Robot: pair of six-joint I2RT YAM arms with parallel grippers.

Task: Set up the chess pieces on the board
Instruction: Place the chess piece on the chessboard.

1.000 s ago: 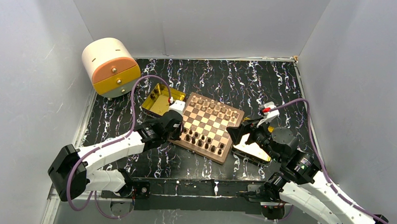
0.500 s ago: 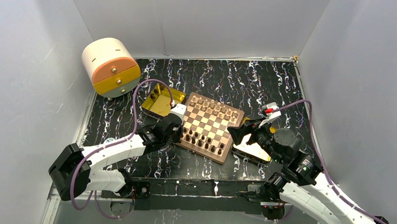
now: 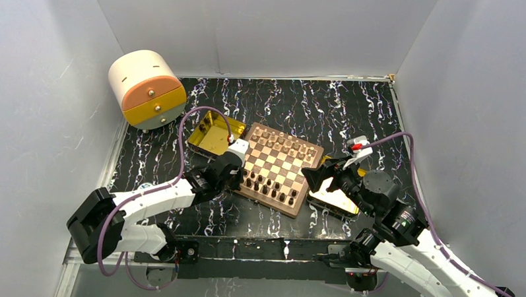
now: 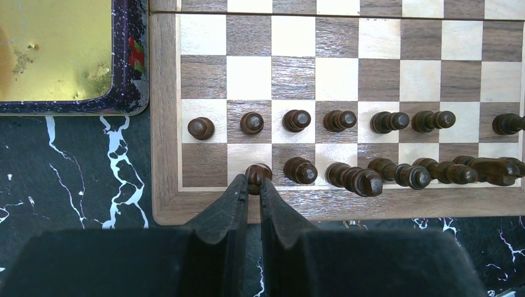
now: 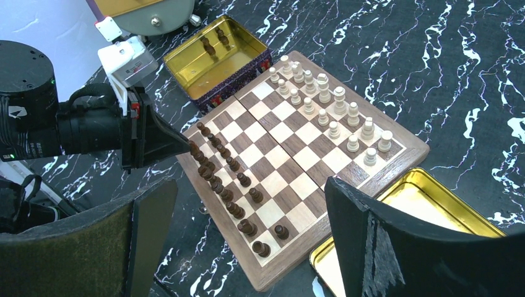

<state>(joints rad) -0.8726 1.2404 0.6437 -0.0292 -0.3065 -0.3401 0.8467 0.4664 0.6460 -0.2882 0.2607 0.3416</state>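
Observation:
The board (image 3: 277,166) lies in the middle of the table. Light chess pieces (image 3: 284,141) fill its far two rows and dark chess pieces (image 3: 269,187) stand along its near two rows. My left gripper (image 4: 252,185) is shut on a dark piece (image 4: 258,172) over the second square of the board's (image 4: 164,154) edge row, at the left end. In that row the corner square beside it is bare. My right gripper (image 5: 249,185) hangs open above the board's (image 5: 291,148) right corner, nothing between its fingers.
An open gold tray (image 3: 211,135) sits at the board's left corner, with two dark pieces (image 5: 213,42) lying in that tray (image 5: 241,37). A second gold tray (image 5: 433,216) lies under my right gripper. A round drawer unit (image 3: 145,88) stands at the far left.
My left gripper has moved down a little over the board's left edge, still shut on the dark piece. The right arm has barely moved.

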